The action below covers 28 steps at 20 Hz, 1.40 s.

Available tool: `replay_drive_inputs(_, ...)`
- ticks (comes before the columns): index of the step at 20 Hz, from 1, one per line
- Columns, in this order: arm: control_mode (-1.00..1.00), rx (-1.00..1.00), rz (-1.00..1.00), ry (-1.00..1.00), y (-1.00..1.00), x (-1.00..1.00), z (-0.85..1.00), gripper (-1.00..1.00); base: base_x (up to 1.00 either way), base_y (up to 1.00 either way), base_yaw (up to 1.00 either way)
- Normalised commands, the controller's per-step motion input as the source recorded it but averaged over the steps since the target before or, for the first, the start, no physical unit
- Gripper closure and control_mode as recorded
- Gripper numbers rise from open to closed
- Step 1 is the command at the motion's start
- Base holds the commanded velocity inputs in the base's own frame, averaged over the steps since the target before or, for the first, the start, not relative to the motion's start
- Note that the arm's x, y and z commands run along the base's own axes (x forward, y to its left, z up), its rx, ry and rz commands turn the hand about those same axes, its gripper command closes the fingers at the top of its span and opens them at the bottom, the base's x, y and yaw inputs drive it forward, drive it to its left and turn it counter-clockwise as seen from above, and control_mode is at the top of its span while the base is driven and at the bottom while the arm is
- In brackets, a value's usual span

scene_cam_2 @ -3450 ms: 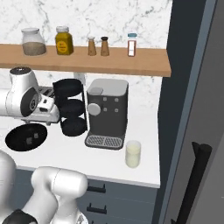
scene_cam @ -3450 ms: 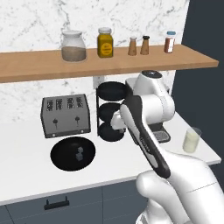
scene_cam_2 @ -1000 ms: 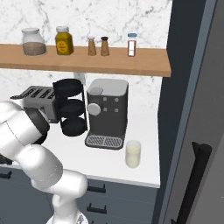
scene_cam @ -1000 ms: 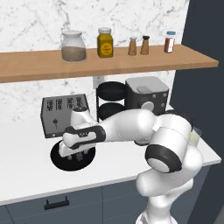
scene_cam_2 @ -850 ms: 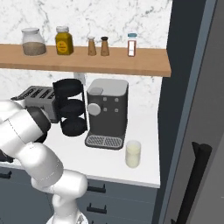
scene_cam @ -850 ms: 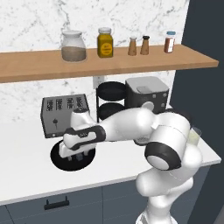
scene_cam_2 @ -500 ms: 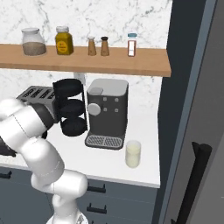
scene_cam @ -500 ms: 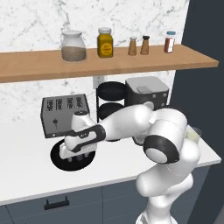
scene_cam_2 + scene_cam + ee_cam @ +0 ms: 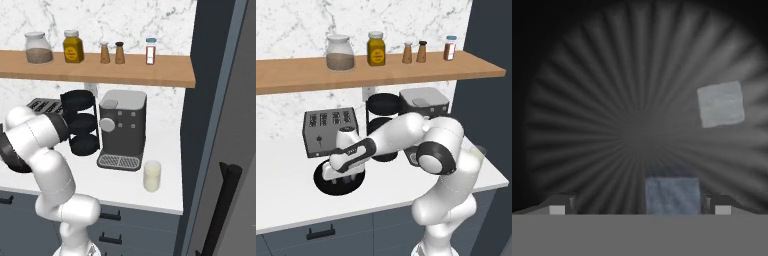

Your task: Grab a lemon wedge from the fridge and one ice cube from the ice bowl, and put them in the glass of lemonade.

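In the left base view the pincer (image 9: 342,176) hangs low inside the black ice bowl (image 9: 322,180), which sits on the counter (image 9: 286,205) in front of the toaster (image 9: 329,131); the glass of lemonade (image 9: 152,175) stands well apart to the right, beside the coffee machine (image 9: 122,127). In the hand view the jaws stand wide and empty, with one ice cube (image 9: 672,195) lying off-centre between the fingertips (image 9: 558,206), close to the right one, so the coming move looks like a straight close. A second cube (image 9: 720,104) lies further off, up and to the right.

White counter (image 9: 286,200) – toaster (image 9: 328,131), black bowl (image 9: 323,181), glass (image 9: 152,175)
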Motion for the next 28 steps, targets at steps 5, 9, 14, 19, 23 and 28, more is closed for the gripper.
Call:
replay_drive_inputs(5, -1.0, 0.0, 0.0, 0.11, 0.13, 0.0, -0.23, -1.0, 0.0, 0.0, 0.0)
replay_drive_inputs(9, -1.0, 0.0, 0.0, 0.01, 0.0, 0.0, -0.06, -1.0, 0.0, 0.0, 0.0)
replay_drive_inputs(14, -1.0, 0.0, 0.0, 0.0, 0.01, 0.07, 0.0, -1.0, 0.0, 0.0, 0.0)
replay_drive_inputs(19, -1.0, 0.0, 0.0, 0.0, 0.01, 0.17, -0.06, -1.0, 0.0, 0.0, 0.0)
replay_drive_inputs(23, -1.0, 0.0, 0.0, 0.0, 0.0, 0.06, -0.16, -1.0, 0.0, 0.0, 0.0)
replay_drive_inputs(28, -1.0, 0.0, 0.0, 0.03, 0.0, 0.0, -0.09, -1.0, 0.0, 0.0, 0.0)
